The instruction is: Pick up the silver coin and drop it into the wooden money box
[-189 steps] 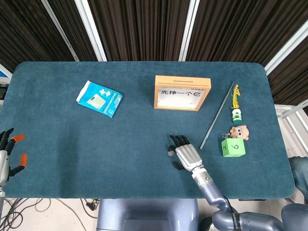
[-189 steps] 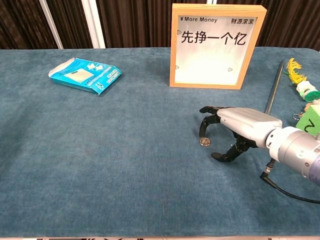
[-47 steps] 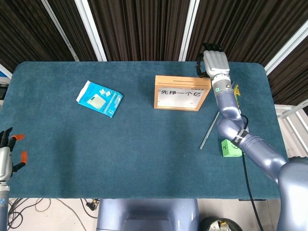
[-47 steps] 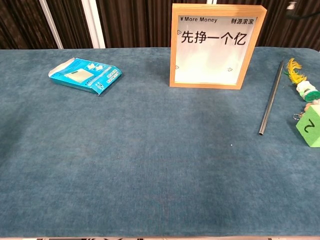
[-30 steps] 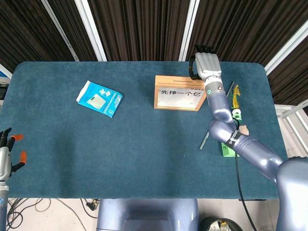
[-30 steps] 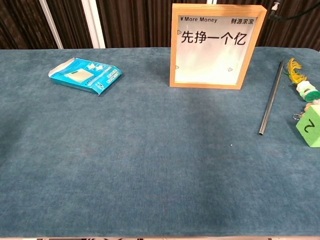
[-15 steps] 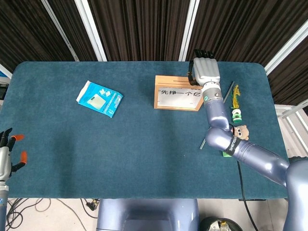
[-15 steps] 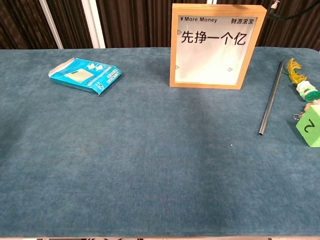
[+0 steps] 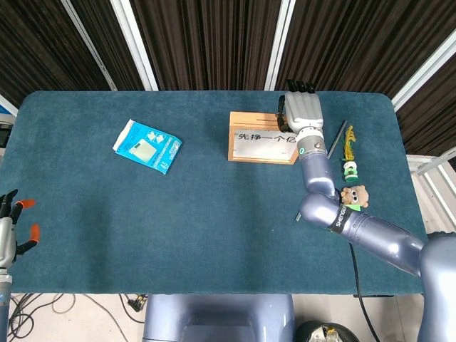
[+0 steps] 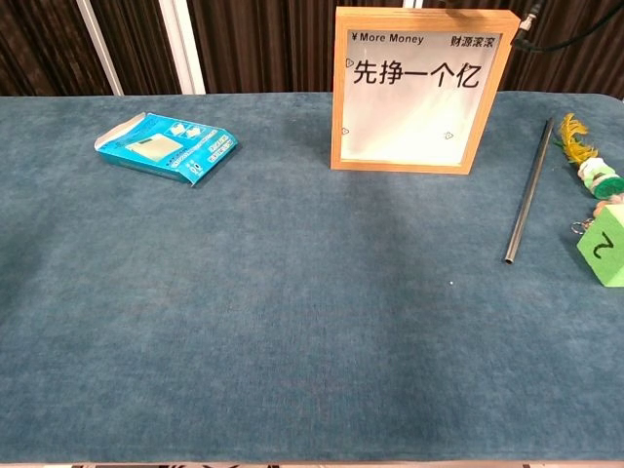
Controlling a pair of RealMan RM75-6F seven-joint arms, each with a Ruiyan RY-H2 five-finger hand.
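The wooden money box [image 9: 260, 139] stands upright at the table's far middle, its front with Chinese writing facing me [image 10: 421, 90]. My right hand [image 9: 303, 114] hovers over the box's top right corner, back towards the head camera, fingers curled downward. The silver coin shows nowhere on the table; it is hidden under that hand's fingers. The chest view does not show this hand, only a cable at the top right. My left hand [image 9: 8, 231] rests off the near left table edge, fingers apart and holding nothing.
A blue packet [image 9: 147, 146] lies at the far left [image 10: 166, 146]. Right of the box lie a grey rod [image 10: 526, 190], a yellow feather toy [image 9: 349, 142], a small bear charm [image 9: 353, 196] and a green die [image 10: 604, 255].
The right hand, which stood by the coin on the table 6.3 s ago, has risen to the box and over the last second shifted slightly left and lower above its top.
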